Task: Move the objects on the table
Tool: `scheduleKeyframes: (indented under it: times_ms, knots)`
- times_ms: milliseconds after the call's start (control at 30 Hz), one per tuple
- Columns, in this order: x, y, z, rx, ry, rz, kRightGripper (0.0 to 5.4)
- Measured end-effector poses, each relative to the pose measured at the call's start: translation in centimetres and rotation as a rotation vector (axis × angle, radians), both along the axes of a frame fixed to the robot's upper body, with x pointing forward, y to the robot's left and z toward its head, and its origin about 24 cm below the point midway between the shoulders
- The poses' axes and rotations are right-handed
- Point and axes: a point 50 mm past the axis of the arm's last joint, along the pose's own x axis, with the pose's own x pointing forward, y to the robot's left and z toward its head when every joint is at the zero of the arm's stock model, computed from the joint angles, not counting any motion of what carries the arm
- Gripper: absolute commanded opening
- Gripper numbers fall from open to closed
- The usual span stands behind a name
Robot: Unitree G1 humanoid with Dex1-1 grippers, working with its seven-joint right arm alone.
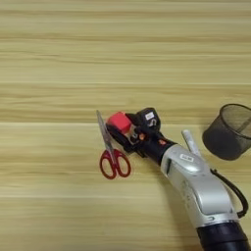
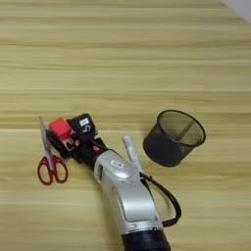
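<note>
My right gripper (image 1: 123,125) reaches in from the bottom right to the table's (image 1: 59,59) middle. Its two black fingers (image 1: 115,133) sit on either side of the small red cube (image 1: 117,121), shut on it. Just left of the cube lie the red-handled scissors (image 1: 111,153), silver blades pointing away from me and handles towards me, close to the lower finger. A white-barrelled marker (image 2: 132,151) lies right of the wrist, its near end hidden under the silver forearm (image 2: 125,191). No black marker is plainly visible.
A black mesh cup (image 2: 171,142) stands at the right, a little beyond the white marker, its open mouth tilted towards me. A black cable (image 2: 166,201) loops off the right side of the forearm.
</note>
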Motion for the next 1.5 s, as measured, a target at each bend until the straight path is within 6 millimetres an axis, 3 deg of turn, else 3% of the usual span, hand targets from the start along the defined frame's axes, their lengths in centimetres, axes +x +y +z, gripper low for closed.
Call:
scheduleKeyframes:
  times_ms: [300, 933, 1500]
  knots:
    - [0.0, 0.0, 0.0, 0.000, 0.004, 0.000, 2.28]
    - [-0.6, -0.2, 0.5, -0.008, 0.007, -0.031, 2.27]
    - [-2.6, -0.7, 0.6, -0.027, 0.036, -0.063, 2.27]
